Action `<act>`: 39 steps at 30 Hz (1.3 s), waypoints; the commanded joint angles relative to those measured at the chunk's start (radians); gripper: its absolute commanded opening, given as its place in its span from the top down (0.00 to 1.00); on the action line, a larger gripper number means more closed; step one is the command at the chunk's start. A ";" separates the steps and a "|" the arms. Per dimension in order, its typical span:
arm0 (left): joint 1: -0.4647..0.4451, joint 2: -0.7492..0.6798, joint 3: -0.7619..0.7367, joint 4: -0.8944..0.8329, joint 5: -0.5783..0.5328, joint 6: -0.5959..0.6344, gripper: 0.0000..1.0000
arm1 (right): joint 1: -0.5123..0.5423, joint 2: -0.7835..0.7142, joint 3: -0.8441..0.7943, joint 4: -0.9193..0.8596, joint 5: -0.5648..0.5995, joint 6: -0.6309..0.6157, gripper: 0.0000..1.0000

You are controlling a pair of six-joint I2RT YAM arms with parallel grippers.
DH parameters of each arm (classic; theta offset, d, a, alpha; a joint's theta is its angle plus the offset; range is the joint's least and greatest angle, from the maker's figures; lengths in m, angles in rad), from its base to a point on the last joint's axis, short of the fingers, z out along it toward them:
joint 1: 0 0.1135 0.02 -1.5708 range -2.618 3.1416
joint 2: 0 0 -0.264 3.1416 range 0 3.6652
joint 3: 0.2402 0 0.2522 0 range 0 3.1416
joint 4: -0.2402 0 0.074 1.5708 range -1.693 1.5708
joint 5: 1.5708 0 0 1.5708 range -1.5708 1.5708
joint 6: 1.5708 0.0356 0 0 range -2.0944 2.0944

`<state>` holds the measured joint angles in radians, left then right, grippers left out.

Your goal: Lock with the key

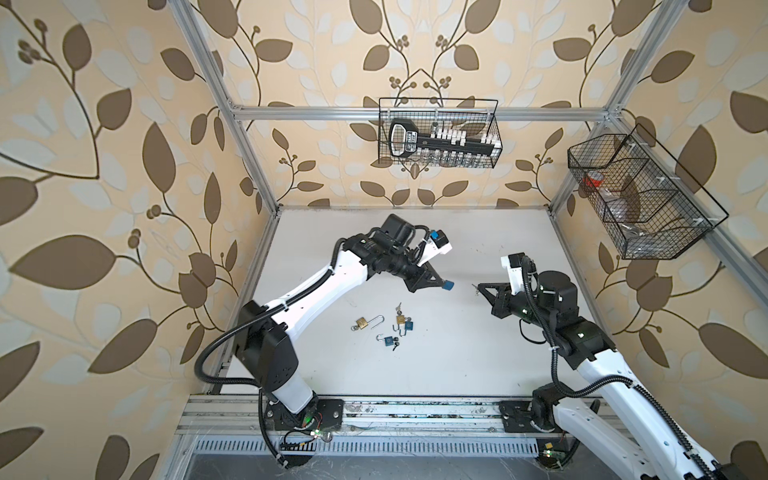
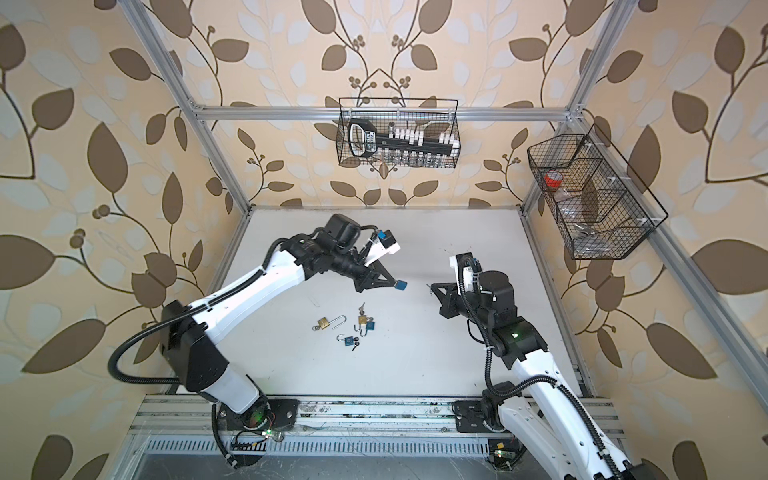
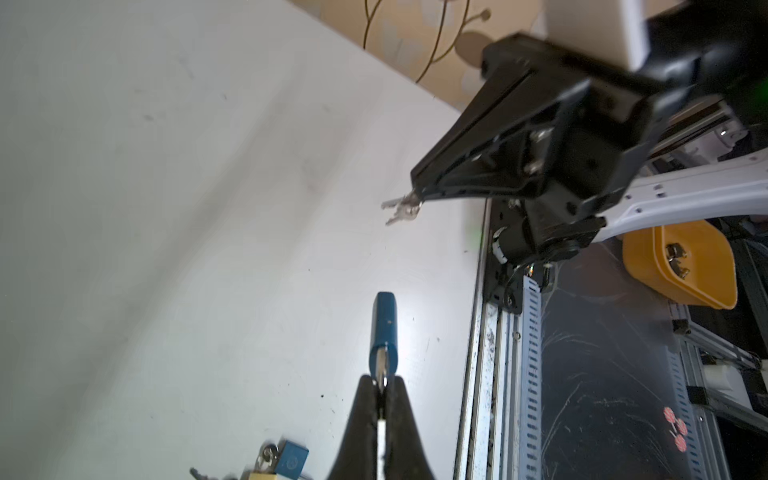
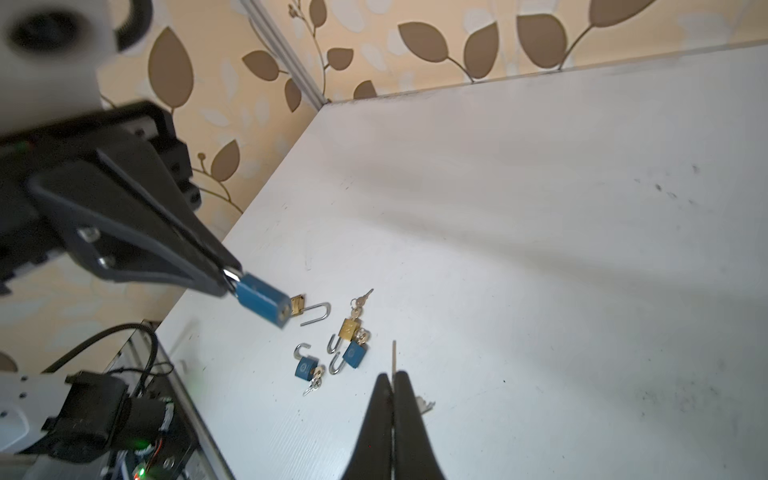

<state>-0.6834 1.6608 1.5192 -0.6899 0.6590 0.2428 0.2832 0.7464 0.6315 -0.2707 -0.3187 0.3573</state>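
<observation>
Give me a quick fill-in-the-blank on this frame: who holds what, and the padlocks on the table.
The left gripper is shut on the shackle of a padlock whose body is ___.
The right gripper is shut on a small bunch of ___.
Loose padlocks lying on the table number ___.
Every loose padlock's shackle stands ___.
Missing words: blue; keys; four; open.

Leaf-print wallpaper [image 1: 124, 124] all round; alu frame [image 1: 332, 113]; white tabletop [image 1: 457, 365]; wire basket [image 1: 384, 133] back, 2nd basket [image 1: 665, 237] right.
</observation>
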 commanded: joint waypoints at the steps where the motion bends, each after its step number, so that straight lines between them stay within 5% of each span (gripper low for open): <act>1: -0.033 0.073 0.108 -0.101 -0.071 -0.037 1.00 | -0.023 -0.046 -0.045 0.036 0.169 0.121 1.00; 12: -0.065 0.395 0.351 -0.298 -0.079 0.015 1.00 | -0.284 0.021 -0.156 0.104 -0.045 0.219 1.00; 24: -0.061 0.681 0.687 -0.550 -0.119 0.138 1.00 | -0.287 -0.009 -0.192 0.075 -0.108 0.216 1.00; 39: -0.044 0.838 0.858 -0.605 -0.159 0.154 1.00 | -0.288 0.002 -0.188 0.053 -0.133 0.206 1.00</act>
<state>-0.7380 2.4916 2.3173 -1.2385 0.5114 0.3660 -0.0006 0.7547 0.4500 -0.1989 -0.4385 0.5648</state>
